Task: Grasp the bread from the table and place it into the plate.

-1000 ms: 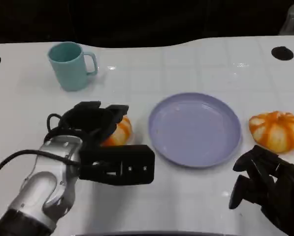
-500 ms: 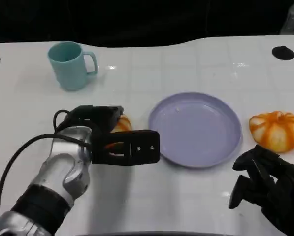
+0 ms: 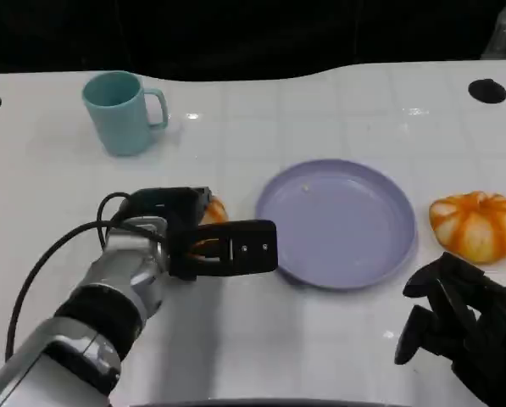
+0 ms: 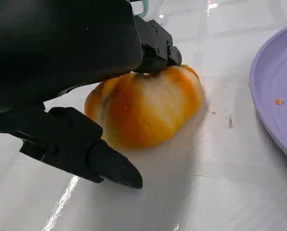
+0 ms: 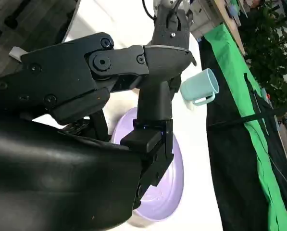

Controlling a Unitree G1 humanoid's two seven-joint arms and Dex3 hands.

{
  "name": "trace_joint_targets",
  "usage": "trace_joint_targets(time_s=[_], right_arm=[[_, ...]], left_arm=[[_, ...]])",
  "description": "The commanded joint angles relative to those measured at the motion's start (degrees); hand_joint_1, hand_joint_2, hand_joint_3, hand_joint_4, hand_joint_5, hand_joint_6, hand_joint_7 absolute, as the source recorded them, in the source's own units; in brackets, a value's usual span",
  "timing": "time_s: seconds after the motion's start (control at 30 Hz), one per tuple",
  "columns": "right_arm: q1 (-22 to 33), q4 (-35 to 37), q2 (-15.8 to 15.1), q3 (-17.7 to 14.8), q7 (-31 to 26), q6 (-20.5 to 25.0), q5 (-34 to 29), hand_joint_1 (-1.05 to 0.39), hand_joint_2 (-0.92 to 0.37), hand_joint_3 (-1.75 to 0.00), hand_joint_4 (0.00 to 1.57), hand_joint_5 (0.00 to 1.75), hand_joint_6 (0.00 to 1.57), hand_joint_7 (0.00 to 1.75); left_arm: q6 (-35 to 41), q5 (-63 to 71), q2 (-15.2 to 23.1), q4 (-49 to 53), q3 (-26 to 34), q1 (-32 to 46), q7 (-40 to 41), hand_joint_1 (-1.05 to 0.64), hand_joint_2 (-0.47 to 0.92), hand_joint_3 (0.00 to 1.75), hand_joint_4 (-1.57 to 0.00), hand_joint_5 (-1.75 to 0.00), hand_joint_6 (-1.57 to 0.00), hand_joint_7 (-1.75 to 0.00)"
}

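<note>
An orange-and-white bread [image 3: 213, 212] lies on the white table left of the lilac plate [image 3: 336, 222]. My left hand [image 3: 193, 239] reaches over it with its fingers spread to either side. In the left wrist view one fingertip [image 4: 158, 48] touches the top of the bread [image 4: 148, 108], while another finger [image 4: 85, 154] lies low on the table at its near side. The bread rests on the table, and the plate's rim [image 4: 278, 82] is close by. A second bread [image 3: 475, 225] sits right of the plate. My right hand [image 3: 460, 326] hovers near it and holds nothing.
A teal cup [image 3: 121, 112] stands at the back left, well away from the hand. A black cable [image 3: 41, 271] loops off my left forearm. In the right wrist view, the cup [image 5: 201, 86] and the plate [image 5: 169, 192] lie beyond my right hand [image 5: 109, 96].
My left hand has moved forward and lowered over the bread, covering more of it. The right hand has stayed in place.
</note>
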Motion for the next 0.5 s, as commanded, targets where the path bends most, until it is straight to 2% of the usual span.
trace_joint_targets(time_s=[0.03, 0.23, 0.33, 0.37, 0.43, 0.47, 0.5], right_arm=[[0.35, -0.64, -0.78, -0.54, 0.41, -0.1, 1.09, -0.46, -0.92, -0.34, 0.63, 1.75, 0.5, 1.58], [0.44, -0.77, -0.97, -0.8, 0.39, 0.1, 1.68, -0.47, -0.92, -0.31, 0.63, 1.75, 0.5, 1.58], [0.38, -1.0, -1.12, -0.8, 0.06, 0.51, 1.67, -0.46, -0.92, -0.31, 0.64, 1.75, 0.51, 1.58], [0.36, -1.03, -1.12, -0.81, -0.03, 0.62, 1.7, -0.46, -0.92, -0.31, 0.65, 1.75, 0.51, 1.58], [0.35, -1.11, -1.0, -0.87, -0.2, 0.8, 1.84, -0.47, -0.92, -0.31, 0.65, 1.75, 0.51, 1.58], [0.34, -1.14, -0.97, -0.88, -0.24, 0.87, 1.87, -0.47, -0.92, -0.31, 0.65, 1.75, 0.51, 1.58], [0.34, -1.18, -0.96, -0.89, -0.28, 0.93, 1.89, -0.47, -0.92, -0.31, 0.65, 1.75, 0.52, 1.58]], left_arm=[[-2.45, -0.99, 0.03, 6.3, -0.81, -2.01, 2.9, -0.26, 0.79, 0.01, -0.03, -0.16, -0.18, -0.01], [-6.98, -0.96, 0.08, 11.82, -1.55, -2.15, 9.65, -0.21, 0.82, 0.01, -0.15, -0.18, -0.28, -0.03], [-9.28, -1.46, 0.35, 12.95, -1.16, -1.72, 13.73, -0.19, 0.91, 0.03, -0.6, -0.29, -0.61, -0.06], [-9.95, -1.42, 0.45, 13.19, -1.25, -1.65, 14.9, -0.21, 0.92, 0.07, -0.75, -0.45, -0.81, -0.08], [-10.97, -0.94, 0.61, 13.55, -1.82, -1.49, 17.46, -0.28, 0.91, 0.05, -0.75, -1.14, -1.05, -0.06], [-11.12, -0.8, 0.61, 13.74, -2.08, -1.51, 18.15, -0.32, 0.92, 0.03, -0.73, -1.43, -1.12, -0.04], [-11.21, -0.77, 0.59, 13.93, -2.26, -1.55, 18.57, -0.33, 0.92, 0.02, -0.72, -1.53, -1.15, -0.03]])
